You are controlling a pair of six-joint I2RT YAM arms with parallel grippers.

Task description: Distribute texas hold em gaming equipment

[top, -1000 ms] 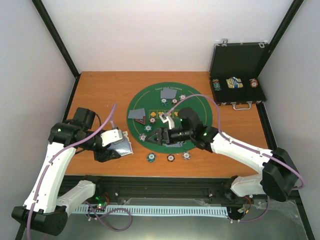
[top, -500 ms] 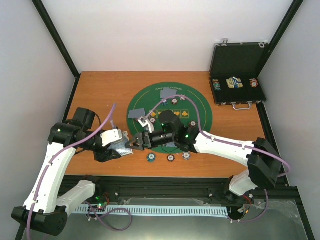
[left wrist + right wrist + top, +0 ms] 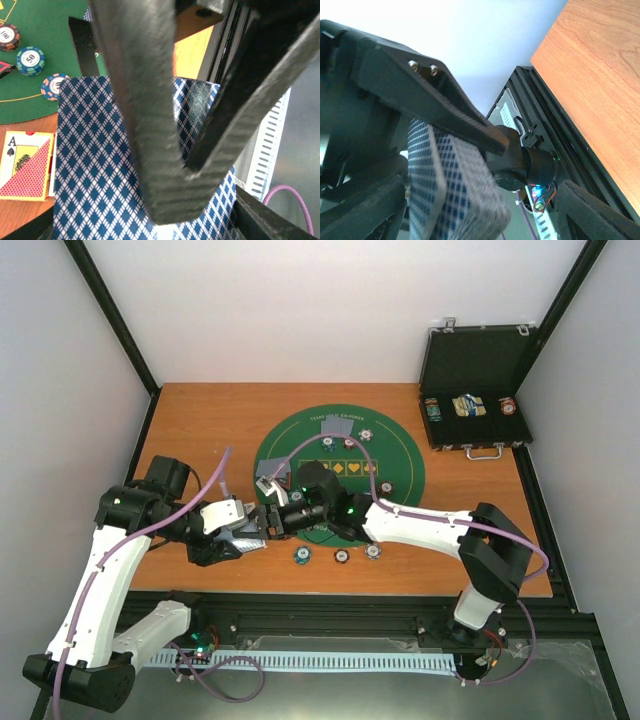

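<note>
Just off the left edge of the green mat (image 3: pixel 402 455), the right hand (image 3: pixel 271 519), fingers apart, had swung across to the deck of cards (image 3: pixel 90 150) clamped in the left hand (image 3: pixel 243 537), likely to draw from it.

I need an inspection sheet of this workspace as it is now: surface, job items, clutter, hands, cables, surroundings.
Surface: wooden table with a round green mat in the middle.
Job's things: deck of cards held in the left hand; chips and face-down cards on the mat.
Clutter: black case open at the far right; card box on the table.
Hands: left hand shut on the deck; right hand open at the deck.
Cables: purple cable along each arm.
Surroundings: white walls, black frame.
</note>
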